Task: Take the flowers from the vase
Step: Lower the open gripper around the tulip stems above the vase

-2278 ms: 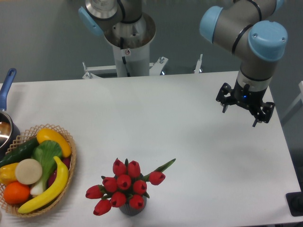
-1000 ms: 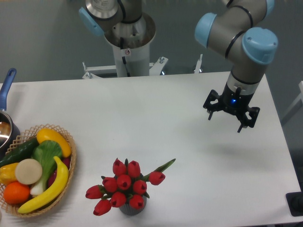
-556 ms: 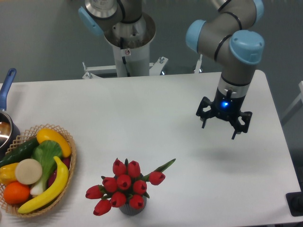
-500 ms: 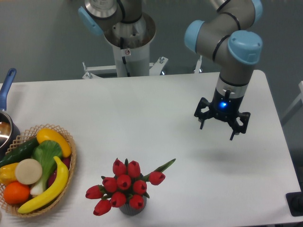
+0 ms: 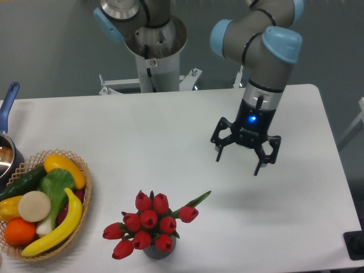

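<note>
The flowers (image 5: 149, 223) sit in the vase (image 5: 157, 251) right at the table's (image 5: 170, 131) front edge, around the middle. The gripper (image 5: 238, 164) hangs above the table toward its right side, fingers spread apart, nothing between them. A wicker basket (image 5: 85, 190) of produce sits at the front-left corner.

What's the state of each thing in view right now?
gripper: open, empty, above the table, right of and behind the flowers
flowers: in the vase, untouched
vase: upright at front edge
wicker basket: full of fruit and vegetables
pot: at left edge, mostly cropped
</note>
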You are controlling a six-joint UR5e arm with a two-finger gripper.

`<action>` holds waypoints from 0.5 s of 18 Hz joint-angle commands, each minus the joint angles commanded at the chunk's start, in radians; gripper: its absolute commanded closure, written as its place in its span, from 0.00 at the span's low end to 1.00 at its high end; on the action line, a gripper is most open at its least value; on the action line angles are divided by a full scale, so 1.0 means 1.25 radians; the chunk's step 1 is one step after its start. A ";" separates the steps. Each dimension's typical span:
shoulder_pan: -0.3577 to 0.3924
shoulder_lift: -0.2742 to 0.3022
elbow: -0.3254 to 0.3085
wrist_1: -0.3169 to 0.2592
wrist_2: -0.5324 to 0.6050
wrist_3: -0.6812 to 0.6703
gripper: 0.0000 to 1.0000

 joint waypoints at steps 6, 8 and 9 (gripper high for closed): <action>-0.009 -0.059 0.015 0.034 -0.135 0.002 0.00; -0.022 -0.075 0.016 0.036 -0.176 0.002 0.00; -0.027 -0.091 0.018 0.037 -0.197 0.002 0.00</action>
